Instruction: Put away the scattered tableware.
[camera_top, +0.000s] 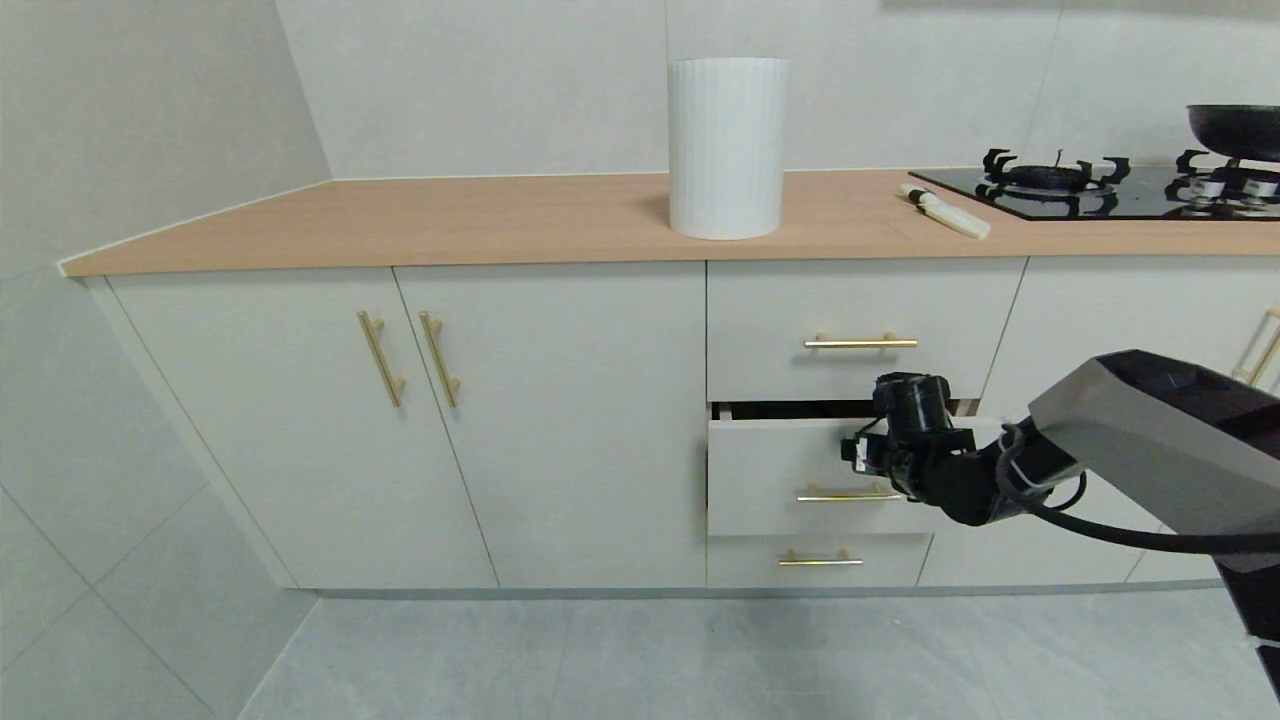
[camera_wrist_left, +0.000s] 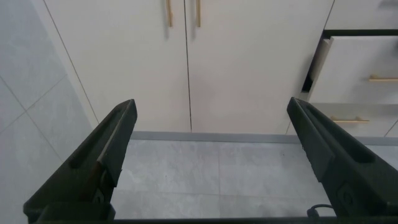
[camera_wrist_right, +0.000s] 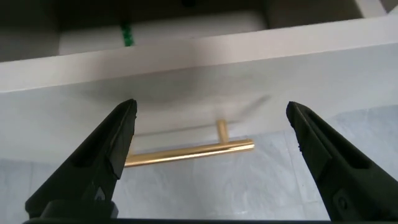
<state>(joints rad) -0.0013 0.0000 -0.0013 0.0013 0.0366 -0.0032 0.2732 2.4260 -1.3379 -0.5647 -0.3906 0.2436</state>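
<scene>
Hovering the right gripper (camera_top: 865, 455) right of centre in the head view, just in front of the middle drawer (camera_top: 780, 470), fingers spread wide and grasping nothing. Facing the drawer front, with the brass handle (camera_wrist_right: 186, 152) close by but apart from both fingers. Finding the drawer pulled out only a little, with a dark gap along its top edge and something pale with a green mark inside, too unclear to name. Hanging the left gripper (camera_wrist_left: 211, 102) low over the floor (camera_wrist_left: 205, 168) before the cupboard doors (camera_wrist_left: 249, 62), fingers likewise released and empty.

Leaving the task's thing, a pale utensil (camera_top: 945, 210), lying on the wooden surface (camera_top: 450, 220) in the upper right of the frame, just beside the stove (camera_top: 1100, 190) and well apart from both grippers. Noting a white ribbed canister (camera_top: 725, 150) standing at upper centre.

Judging the step in hand as closing the drawer. Risking a missed push: pressing beside the drawer front instead of on it, or slipping off it during the push. Risking also too weak a nudge on the front panel, leaving the drawer ajar. Later, risking a clumsy approach knocking the utensil against the stove or off the front edge.
</scene>
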